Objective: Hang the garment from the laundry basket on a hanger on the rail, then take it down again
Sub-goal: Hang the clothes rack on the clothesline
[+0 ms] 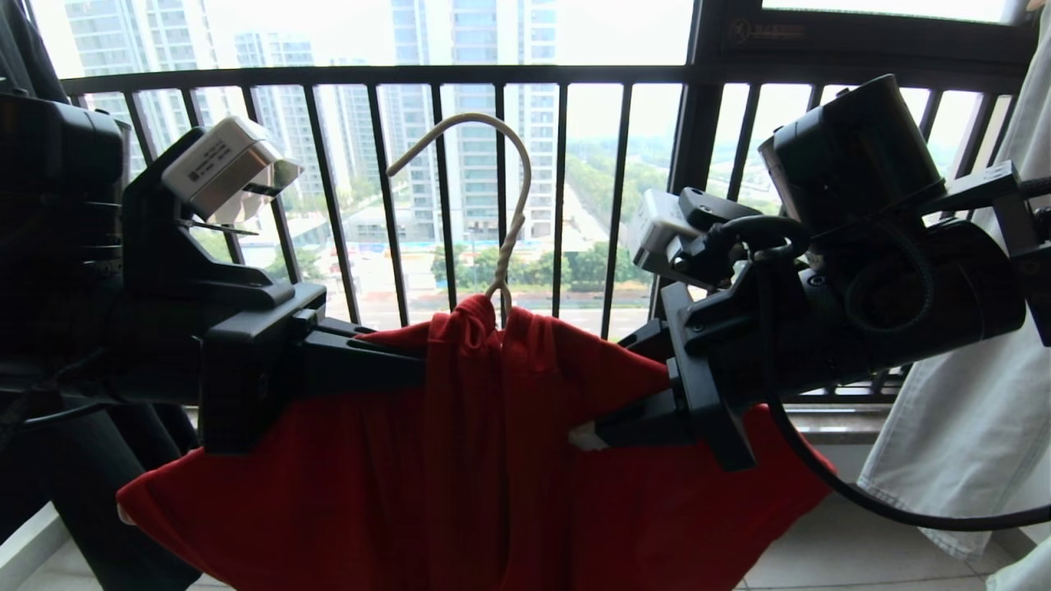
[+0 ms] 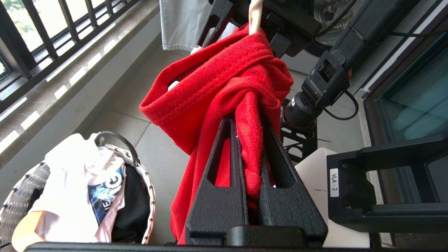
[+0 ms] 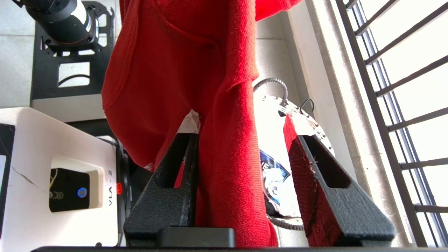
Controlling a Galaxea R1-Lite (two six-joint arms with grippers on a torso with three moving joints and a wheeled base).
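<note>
While left gripper [image 2: 250, 140] pinches garment [image 1: 460, 460], right gripper [image 3: 245, 150] gapes.

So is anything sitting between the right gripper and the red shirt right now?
No. The right gripper already has its fingers either side of a fold of the red T-shirt, with cloth in the gap. The left gripper is clamped on another fold, and the hanger hook sticks up between them.
</note>
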